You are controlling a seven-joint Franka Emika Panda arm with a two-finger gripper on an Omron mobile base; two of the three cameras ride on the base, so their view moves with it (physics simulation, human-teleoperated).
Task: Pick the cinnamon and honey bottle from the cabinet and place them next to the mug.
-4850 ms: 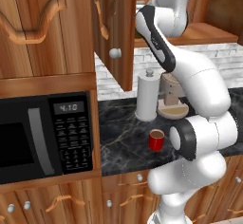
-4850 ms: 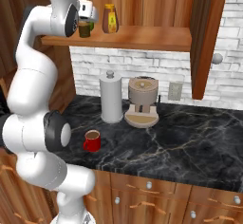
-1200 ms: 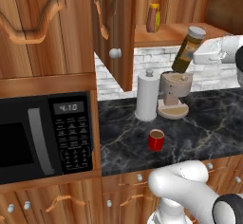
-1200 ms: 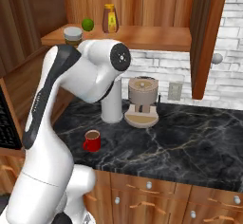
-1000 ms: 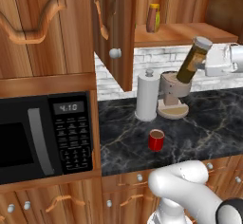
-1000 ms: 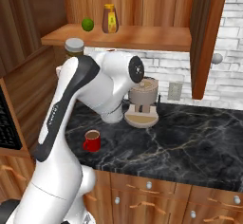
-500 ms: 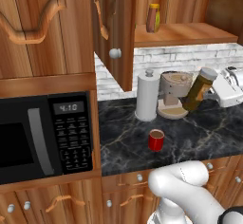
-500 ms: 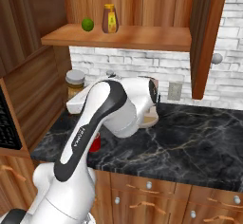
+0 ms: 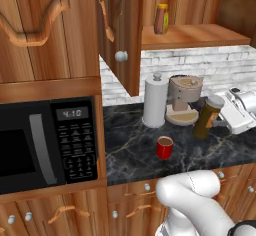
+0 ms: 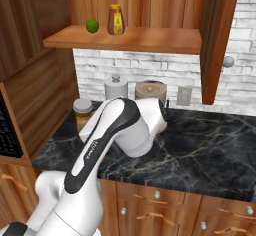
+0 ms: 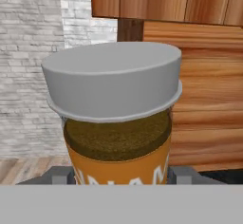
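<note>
Lowering the cinnamon, a small grey-lidded jar with an olive-brown body and yellowish label point(image 9: 207, 116), toward the black marble counter point(image 9: 130, 150): that is where we find the arm. A second ago the jar hung tilted up near shelf height, right of the beige coffee machine point(image 9: 182, 99); half a second ago it had dropped beside that machine; now it sits lower, leaning a little, its base at or just above the counter. Whether it touches we cannot tell.

The gripper point(image 9: 224, 121) grasps the jar from the counter's right end. In the hand view the cinnamon point(image 11: 115, 118) sits between the dark finger tips point(image 11: 60, 175), both pressed to its sides.

The small red cylindrical mug point(image 9: 164, 147) stands toward the counter's front edge, unmoved across the frames. The jar is near it but apart, further back and to the right. We judge the first placement nearly done; release remains.

The amber-orange honey bottle with yellow cap point(image 9: 161, 19) stands on the shelf of the open reddish-brown wooden cabinet point(image 9: 195, 34), a small green round fruit point(image 10: 91, 26) near it at the shelf's left end. That bottle is the second fetch, not yet begun.

Writing: the black microwave point(image 9: 47, 142) clock reads 4:10. The jar label shows pale letters, "NAM" legible, the rest cut off. A white paper-towel roll point(image 9: 155, 101) stands at the counter's back, left of the coffee machine.
</note>
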